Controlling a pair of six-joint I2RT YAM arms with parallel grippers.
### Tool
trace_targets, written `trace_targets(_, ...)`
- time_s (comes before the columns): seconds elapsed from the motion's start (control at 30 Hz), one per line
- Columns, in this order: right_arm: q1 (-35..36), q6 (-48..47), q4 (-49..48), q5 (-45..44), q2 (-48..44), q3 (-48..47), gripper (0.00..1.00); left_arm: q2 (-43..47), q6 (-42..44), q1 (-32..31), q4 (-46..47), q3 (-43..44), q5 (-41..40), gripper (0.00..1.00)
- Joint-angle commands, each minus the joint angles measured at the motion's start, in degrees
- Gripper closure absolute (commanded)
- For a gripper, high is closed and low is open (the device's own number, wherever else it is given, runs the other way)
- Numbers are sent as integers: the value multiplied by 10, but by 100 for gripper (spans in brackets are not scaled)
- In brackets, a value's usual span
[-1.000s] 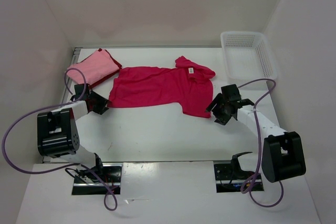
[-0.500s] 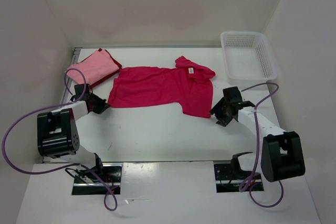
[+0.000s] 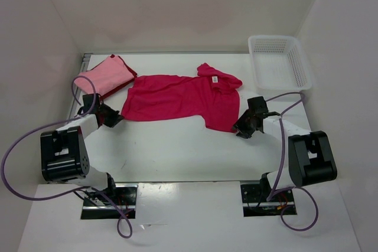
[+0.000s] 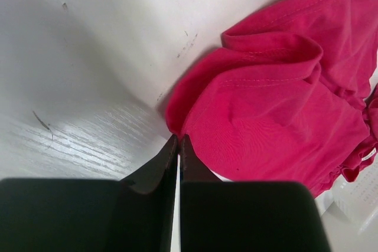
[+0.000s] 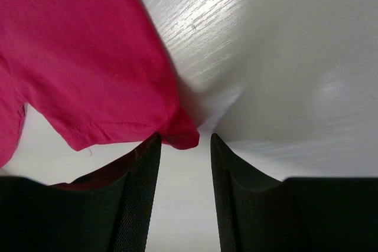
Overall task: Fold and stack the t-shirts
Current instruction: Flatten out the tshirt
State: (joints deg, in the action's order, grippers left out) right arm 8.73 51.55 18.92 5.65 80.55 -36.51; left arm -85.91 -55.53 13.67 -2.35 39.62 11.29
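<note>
Soft, light and limp, the shirt [image 3: 177, 95] is best taken by its corners: one is pinched in the closed left claw [image 4: 177, 140], another is straddled by the parted right claw [image 5: 184, 138]

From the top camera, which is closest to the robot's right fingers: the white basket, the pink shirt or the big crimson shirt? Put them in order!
1. Crimson shirt: nearest, its near right corner sits right at the right fingers.
2. White basket: next, at the table's back right corner.
3. Pink shirt: farthest, folded at the back left.
</note>
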Motion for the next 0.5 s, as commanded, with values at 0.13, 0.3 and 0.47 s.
trace_targets(0.13, -3, -20, 7, -47, -29, -14, 49, 36, 12, -3, -4, 1, 5, 98)
trace_targets(0.3, -14, -37, 14, -52, 9, -25, 51, 36, 12, -3, -4, 1, 5, 99)
trace_targets(0.47, -14, -56, -11, -18, 36, -33, 72, 36, 12, -3, -4, 1, 5, 100)
